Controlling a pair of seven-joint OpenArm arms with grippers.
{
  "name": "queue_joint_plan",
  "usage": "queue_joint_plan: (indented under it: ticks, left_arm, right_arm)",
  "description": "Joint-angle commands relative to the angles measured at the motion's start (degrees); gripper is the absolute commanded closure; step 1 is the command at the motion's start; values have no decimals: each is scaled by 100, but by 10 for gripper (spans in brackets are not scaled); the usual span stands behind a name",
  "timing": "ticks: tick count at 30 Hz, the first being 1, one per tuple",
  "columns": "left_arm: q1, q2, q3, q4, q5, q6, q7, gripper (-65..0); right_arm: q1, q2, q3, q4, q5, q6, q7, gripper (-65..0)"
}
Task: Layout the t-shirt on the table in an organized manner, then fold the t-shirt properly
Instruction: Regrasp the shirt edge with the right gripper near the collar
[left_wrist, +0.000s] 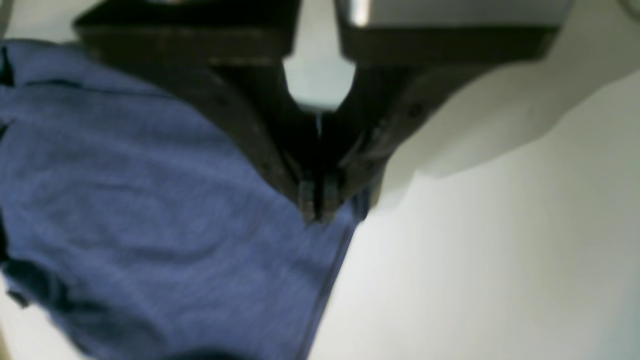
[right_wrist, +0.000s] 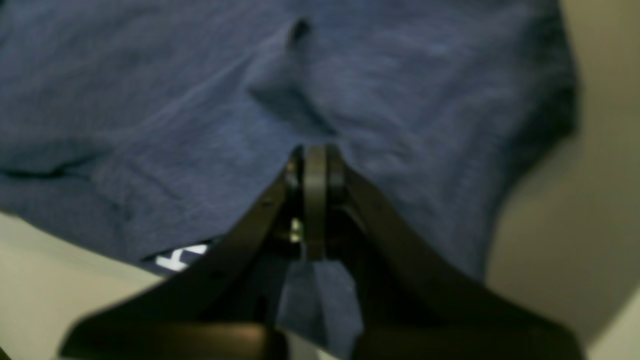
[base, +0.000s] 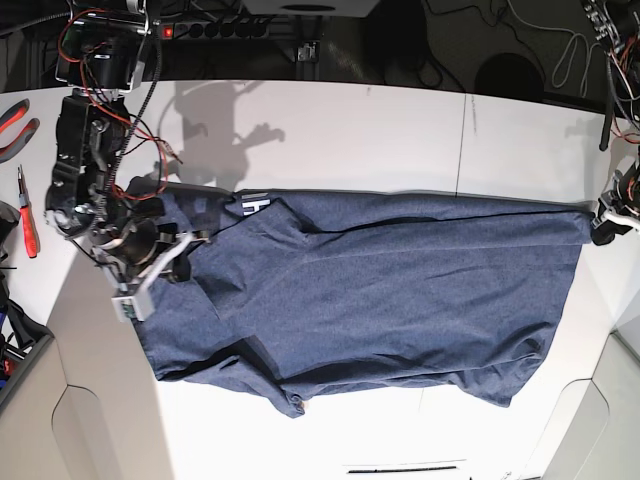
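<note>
White tabletop (base: 400, 130) is filling the base view, with a thin dark seam running across it near the far right, and dark cables and a power strip (base: 215, 28) are sitting along the back edge. Red-handled pliers (base: 15, 120) are lying off to the left side.

Stretched across the middle, the navy-blue t-shirt (base: 390, 290) is lying wide from one arm to the other, its upper edge pulled into a nearly straight line while the lower edge is sagging in loose folds. A bit of white lettering (base: 257, 204) is peeking out near the upper left of the cloth.

On the base view's left, the right gripper (right_wrist: 315, 165) is hovering over the shirt, jaws pressed together and empty with blue fabric below them; its wrist view is showing wrinkles in the loose fabric and a white letter at the shirt's edge.

Over on the base view's right, the left gripper (left_wrist: 316, 210) is hovering by the shirt's corner right at the edge, jaws closed and empty, with bare table beside it. The wrist pictures are blurred, so finer detail of the fabric is hard to make out.
</note>
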Motion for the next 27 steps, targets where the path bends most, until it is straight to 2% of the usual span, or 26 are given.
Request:
queue_joint_plan:
  ticks: [1, 6, 10, 12, 16, 18, 22, 27]
  left_arm:
    - [-173, -157, -20, 116, -2, -113, -118, 0]
    - [-400, -166, 520, 232, 560, -113, -175, 0]
    - [-450, -162, 1285, 236, 1005, -113, -446, 0]
    - [-450, -160, 1690, 236, 1335, 162, -599, 0]
    - [-446, -162, 2282, 236, 1906, 1054, -627, 0]
    - [-442, -160, 2371, 234, 1985, 1316, -531, 0]
    - [-409, -153, 2374, 234, 1893, 1309, 2, 0]
    - [-74, -160, 2371, 234, 1827, 1272, 236, 0]
  right_arm:
    - [146, 59, -153, 107, -107, -70, 170, 0]
    - [149, 227, -798, 107, -813, -640, 278, 0]
    - [131, 299, -876, 107, -1180, -957, 258, 0]
    - [129, 337, -874, 70, -1283, -1139, 129, 0]
    - [116, 420, -874, -199, -1281, -1185, 109, 0]
    - [114, 420, -874, -400, -1283, -1163, 59, 0]
    - [-55, 422, -874, -546, -1244, -1143, -101, 0]
    - [-437, 529, -876, -535, -1241, -1139, -240, 0]
